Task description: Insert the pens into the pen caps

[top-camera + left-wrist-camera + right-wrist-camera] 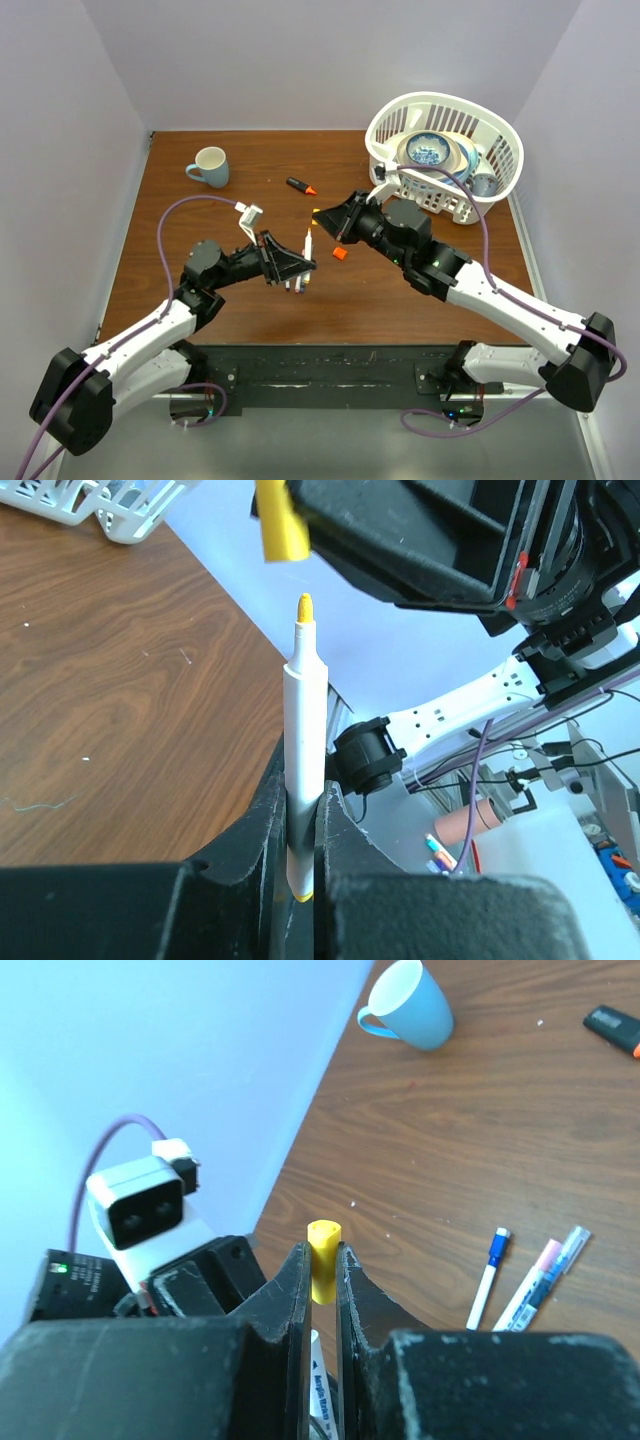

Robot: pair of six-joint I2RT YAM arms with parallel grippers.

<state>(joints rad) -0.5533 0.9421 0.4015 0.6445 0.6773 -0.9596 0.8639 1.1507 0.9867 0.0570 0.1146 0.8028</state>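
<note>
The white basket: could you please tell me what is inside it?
A blue-patterned bowl and a grey cup show inside the basket; anything under the bowl is hidden.

Top view high, looking down on whole table [350, 300]; wrist views close along own fingers [262, 840], facing each other.

Held up: white pen [303, 720], yellow pointed tip on top, no cap on, standing straight, pinched low on barrel by left hand [303, 805]. Yellow cap [323, 1250] pinched in right hand [322, 1260], just above pen tip, bit to side, not touching. Three more pens [530, 1285] side by side on tabletop [480, 1140]: blue end, pink, clear. Orange cap [339, 254] alone on tabletop. Black pen with orange end [300, 186] farther back.
</note>
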